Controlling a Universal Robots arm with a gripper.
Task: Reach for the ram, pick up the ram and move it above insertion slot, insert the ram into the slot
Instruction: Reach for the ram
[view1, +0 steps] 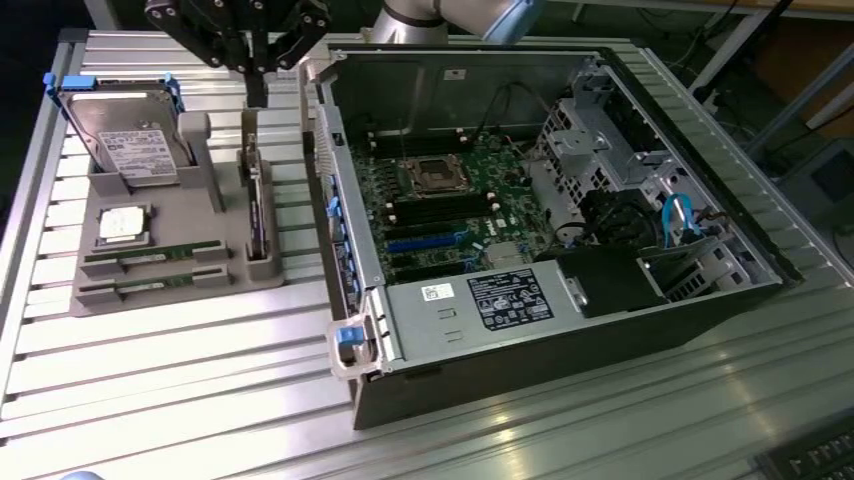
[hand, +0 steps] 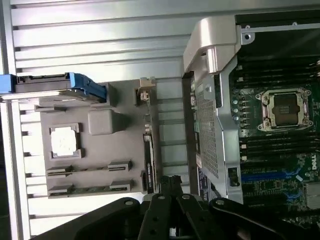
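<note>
Exterior view, biggest thing first: the open computer case (view1: 441, 80) takes up that view's right side. On the exterior view's left sits the grey parts tray (view1: 180, 298), and the ram (view1: 254, 205) stands on edge in its holder there, untouched (a second stick stands on edge near it on the tray, not my problem). My pincer (view1: 256, 98) hangs over the far end of the upright expansion card, apart from it and carrying nothing. Released or clenched? Honestly can't tell from these shots. The slot (view1: 434, 205), one of the black memory sockets just beside the processor socket (view1: 434, 175), looks empty as far as I can see. I'd call this early reach: no grab, no lift, no insertion yet.
</note>
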